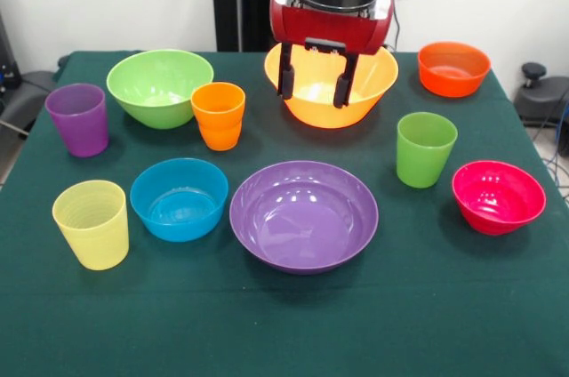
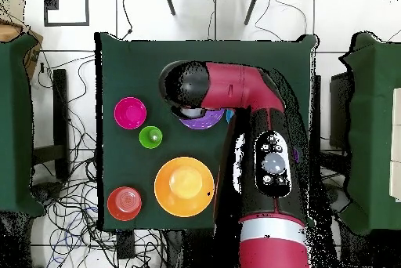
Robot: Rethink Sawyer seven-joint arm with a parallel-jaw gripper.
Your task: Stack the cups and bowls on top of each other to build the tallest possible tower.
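Dark green cloth covers the table [image 1: 284,324], bare along the near edge. Nothing is stacked; every cup and bowl sits apart on the cloth.

Nearest row: yellow cup [image 1: 91,223] at 8 o'clock of the table, blue bowl [image 1: 179,198] just beside it, wide purple bowl [image 1: 303,214] about centre, pink-red bowl [image 1: 498,196] at 4 o'clock.

Middle row: purple cup [image 1: 78,119] at 9 o'clock, orange cup [image 1: 218,116] touching or just in front of the light green bowl [image 1: 160,86], green cup [image 1: 426,148] at 3 o'clock.

Far row: large orange-yellow bowl [image 1: 331,91] at 12 o'clock, orange-red bowl [image 1: 453,68] at 1 o'clock.

Gripper [image 1: 314,84] hangs over the orange-yellow bowl, its two black fingers [image 1: 285,75] spread apart, holding nothing.

Behind: white wall, black column, dark chair parts at both sides. Overhead shows the red arm [image 2: 262,155] across the table, hiding part of it, white tile floor [image 2: 70,202] with loose cables, and more green tables to either side.
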